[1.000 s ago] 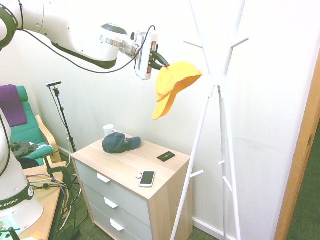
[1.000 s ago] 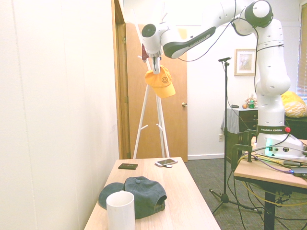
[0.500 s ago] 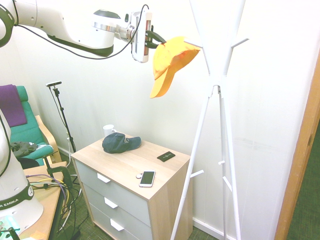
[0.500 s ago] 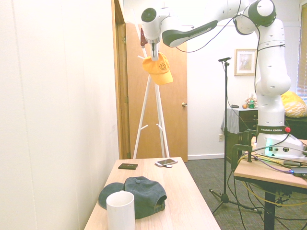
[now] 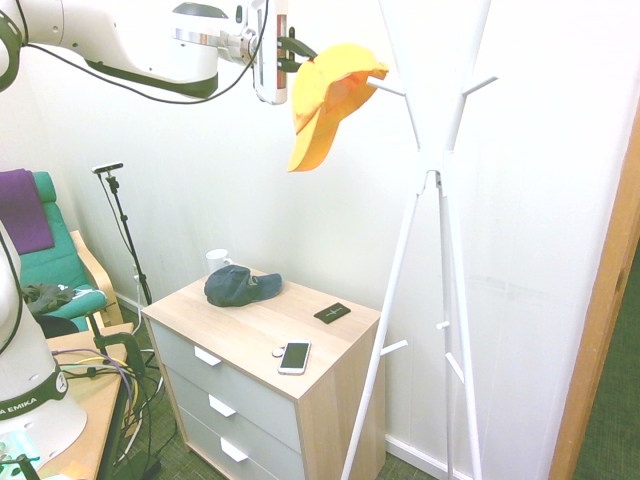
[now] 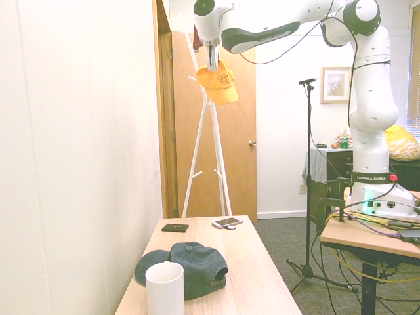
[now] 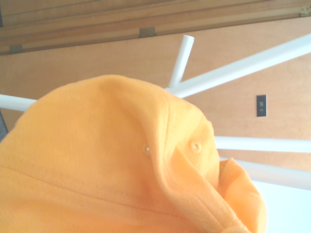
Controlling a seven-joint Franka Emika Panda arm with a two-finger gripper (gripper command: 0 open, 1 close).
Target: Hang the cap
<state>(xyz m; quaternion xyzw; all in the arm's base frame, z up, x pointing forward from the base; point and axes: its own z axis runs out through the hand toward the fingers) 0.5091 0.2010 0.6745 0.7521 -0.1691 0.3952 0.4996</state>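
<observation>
The cap (image 5: 330,90) is bright yellow-orange and hangs high in the air, its brim pointing down. My gripper (image 5: 296,52) is shut on its back edge and comes in from the left. The cap's crown reaches a short side peg (image 5: 386,89) of the white coat stand (image 5: 432,160); I cannot tell whether they touch. In the second exterior view the cap (image 6: 220,80) hangs under the gripper (image 6: 211,63), in front of the stand's upper poles (image 6: 209,125). The wrist view is filled by the cap's fabric (image 7: 107,160), with white pegs (image 7: 181,60) just behind it.
A wooden dresser (image 5: 320,385) stands below, left of the stand. It carries a dark navy cap (image 5: 240,285), a white mug (image 5: 218,260), a phone (image 5: 294,356) and a small black item (image 5: 332,313). A green chair (image 5: 62,265) stands at the far left, a wooden door (image 6: 236,151) behind the stand.
The arm has lifted the cap higher and drawn it slightly left in the first exterior view. The crown has come level with the stand's short peg. The grip has stayed shut.
</observation>
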